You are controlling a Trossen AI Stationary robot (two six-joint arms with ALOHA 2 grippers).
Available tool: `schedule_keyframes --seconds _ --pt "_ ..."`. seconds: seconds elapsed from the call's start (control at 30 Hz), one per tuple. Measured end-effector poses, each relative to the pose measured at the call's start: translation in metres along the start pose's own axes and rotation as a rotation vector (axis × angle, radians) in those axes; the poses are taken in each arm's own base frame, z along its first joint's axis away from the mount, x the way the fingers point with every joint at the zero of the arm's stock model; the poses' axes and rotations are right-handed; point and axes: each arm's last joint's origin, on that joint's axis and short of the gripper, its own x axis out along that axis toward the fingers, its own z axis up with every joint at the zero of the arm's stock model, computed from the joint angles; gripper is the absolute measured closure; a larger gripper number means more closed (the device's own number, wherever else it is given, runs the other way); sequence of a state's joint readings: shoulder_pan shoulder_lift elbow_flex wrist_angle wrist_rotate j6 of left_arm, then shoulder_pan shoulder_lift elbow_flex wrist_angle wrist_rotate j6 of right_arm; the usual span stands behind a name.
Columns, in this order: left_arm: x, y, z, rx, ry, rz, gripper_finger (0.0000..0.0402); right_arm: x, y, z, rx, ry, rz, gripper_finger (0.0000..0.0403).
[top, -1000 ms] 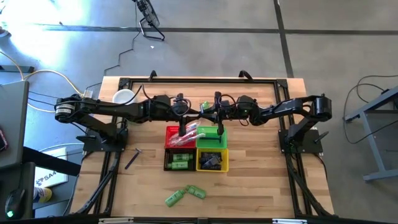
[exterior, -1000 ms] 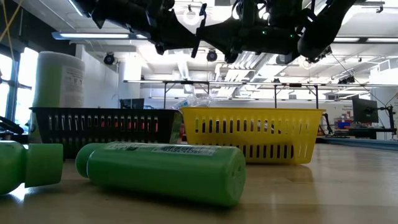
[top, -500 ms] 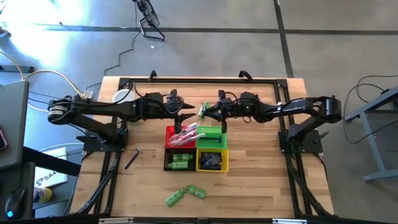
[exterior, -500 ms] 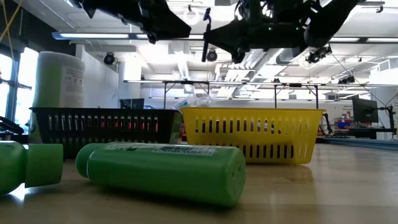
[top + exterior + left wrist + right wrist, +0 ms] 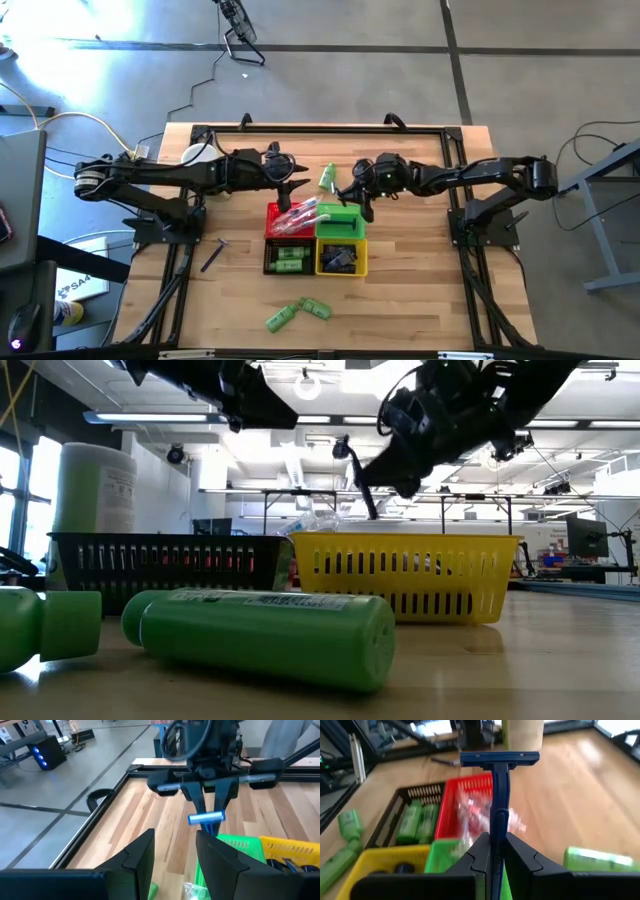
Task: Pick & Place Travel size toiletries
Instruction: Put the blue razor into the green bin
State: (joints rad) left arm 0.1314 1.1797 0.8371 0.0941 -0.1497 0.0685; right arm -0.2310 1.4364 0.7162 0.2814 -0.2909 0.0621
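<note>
My right gripper (image 5: 362, 196) hangs over the far edge of the green basket (image 5: 341, 220), shut on a blue razor (image 5: 499, 780) whose head (image 5: 206, 817) faces my left gripper. My left gripper (image 5: 172, 855) is open with nothing between its fingers, above the table beyond the red basket (image 5: 289, 221). Clear packets lie in the red basket. Green bottles (image 5: 291, 260) lie in the black basket, and dark tubes lie in the yellow basket (image 5: 342, 259). One green bottle (image 5: 326, 178) lies on the table between the grippers, and two more (image 5: 297, 313) lie near the front edge. My right gripper pinches the razor's blue handle (image 5: 495, 845) between its two fingers, which lie across the handle. The head (image 5: 500, 757) sticks out well beyond the fingertips. The razor is lifted clear and stands steeply, head up and leaning toward my left gripper.
A white cup (image 5: 198, 155) stands at the far left by my left arm. A dark razor (image 5: 212, 256) lies on the table left of the black basket. Bare wood lies to the right of the baskets and along the front.
My left gripper has drawn back toward the table's left edge and risen a little. My right gripper has pulled back toward the right edge, sunk and tipped, carrying the razor, which now slants down over the green basket.
</note>
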Motion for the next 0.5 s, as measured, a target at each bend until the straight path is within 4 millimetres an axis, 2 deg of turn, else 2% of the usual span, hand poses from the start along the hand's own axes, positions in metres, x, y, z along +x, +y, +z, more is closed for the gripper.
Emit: schedule_keyframes --seconds 0.27,0.5 --pt "0.000 0.000 -0.002 0.004 0.023 0.001 0.0261 0.001 0.007 -0.015 0.121 0.149 0.009 0.0372" --pt "0.000 0.000 -0.004 0.004 0.036 0.000 0.0261 0.007 0.019 -0.023 0.112 0.208 0.030 0.0369"
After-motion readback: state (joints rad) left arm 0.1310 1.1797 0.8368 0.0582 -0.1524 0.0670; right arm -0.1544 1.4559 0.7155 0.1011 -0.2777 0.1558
